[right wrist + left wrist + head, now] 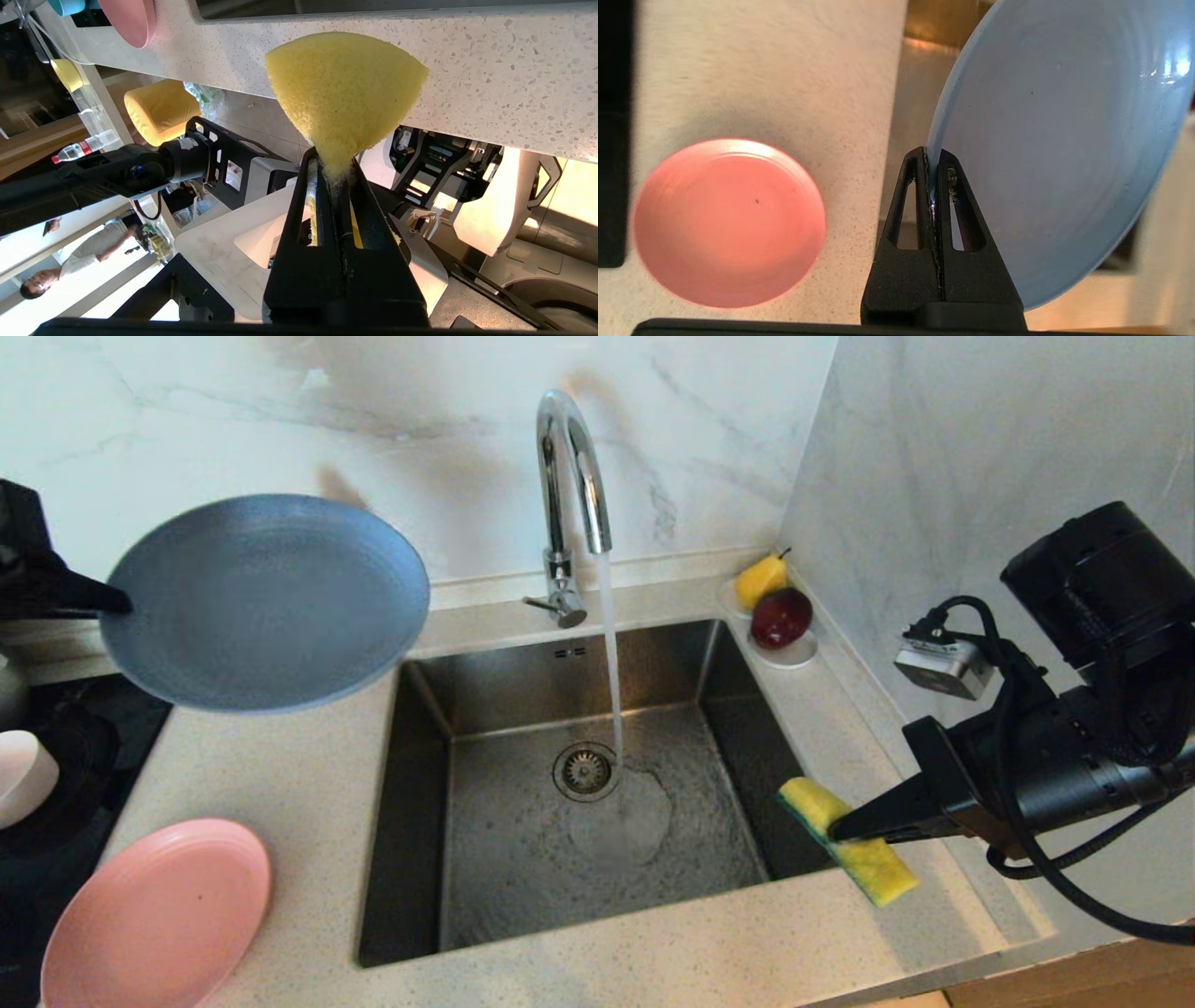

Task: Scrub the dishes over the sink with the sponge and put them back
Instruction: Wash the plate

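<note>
At ten o'clock of the sink point(448, 709), left gripper point(117, 602) pinches plate point(266, 602); right gripper point(840, 829), four o'clock, clamps sponge point(845, 840).

This is a kitchen: a steel sink point(523, 859) is sunk into a speckled stone surface point(308, 784) under a curved chrome tap point(569, 495) running water, with marble-look wall panels point(709, 439) behind, a black hob point(65, 756) beside it, and a saucer point(794, 653) of fruit in the corner.
</note>
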### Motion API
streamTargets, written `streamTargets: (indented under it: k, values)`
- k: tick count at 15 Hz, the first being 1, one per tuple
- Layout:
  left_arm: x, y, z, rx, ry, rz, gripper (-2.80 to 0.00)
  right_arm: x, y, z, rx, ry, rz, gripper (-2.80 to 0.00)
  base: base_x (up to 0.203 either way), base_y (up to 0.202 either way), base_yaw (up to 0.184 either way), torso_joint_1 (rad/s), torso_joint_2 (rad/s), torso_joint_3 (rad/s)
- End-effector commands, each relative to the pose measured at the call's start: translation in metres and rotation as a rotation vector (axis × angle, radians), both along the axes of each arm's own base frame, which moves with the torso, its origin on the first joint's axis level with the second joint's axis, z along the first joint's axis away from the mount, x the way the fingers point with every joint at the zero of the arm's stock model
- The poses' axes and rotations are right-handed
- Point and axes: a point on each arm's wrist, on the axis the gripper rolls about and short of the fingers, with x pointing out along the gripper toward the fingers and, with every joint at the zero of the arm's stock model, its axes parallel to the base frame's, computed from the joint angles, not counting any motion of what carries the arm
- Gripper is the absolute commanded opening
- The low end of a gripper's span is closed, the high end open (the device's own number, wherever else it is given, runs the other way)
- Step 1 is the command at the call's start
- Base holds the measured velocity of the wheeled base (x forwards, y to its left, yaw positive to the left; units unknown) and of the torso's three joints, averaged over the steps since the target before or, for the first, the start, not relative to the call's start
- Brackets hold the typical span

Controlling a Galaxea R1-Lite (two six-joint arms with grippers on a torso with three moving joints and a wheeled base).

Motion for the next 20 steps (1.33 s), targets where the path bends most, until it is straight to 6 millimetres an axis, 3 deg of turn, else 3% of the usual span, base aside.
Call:
streamTargets:
  k: [1,4,12,20]
  values:
    - [0.017,-0.023,-0.022,0.028,0.068,-0.064,-2.8,0.001,0.0,-0.002,0.0,0.011,-0.001,-2.8,0.0,0.0,0.0,0.0,0.0,0.0]
    - [0.034,-0.049,-0.05,0.078,0.107,-0.101,-2.8,0.0,0.0,-0.001,0.001,0.01,0.0,-2.8,0.0,0.0,0.0,0.0,0.0,0.0]
    - [0.088,-0.128,-0.101,0.101,0.134,-0.148,-2.8,0.004,0.002,-0.006,0.002,0.029,0.008,-2.8,0.0,0.0,0.0,0.0,0.0,0.0]
    - [0.111,-0.173,-0.122,0.082,0.108,-0.181,-2.8,0.008,0.004,-0.008,0.011,0.011,0.008,-2.8,0.0,0.0,0.0,0.0,0.0,0.0]
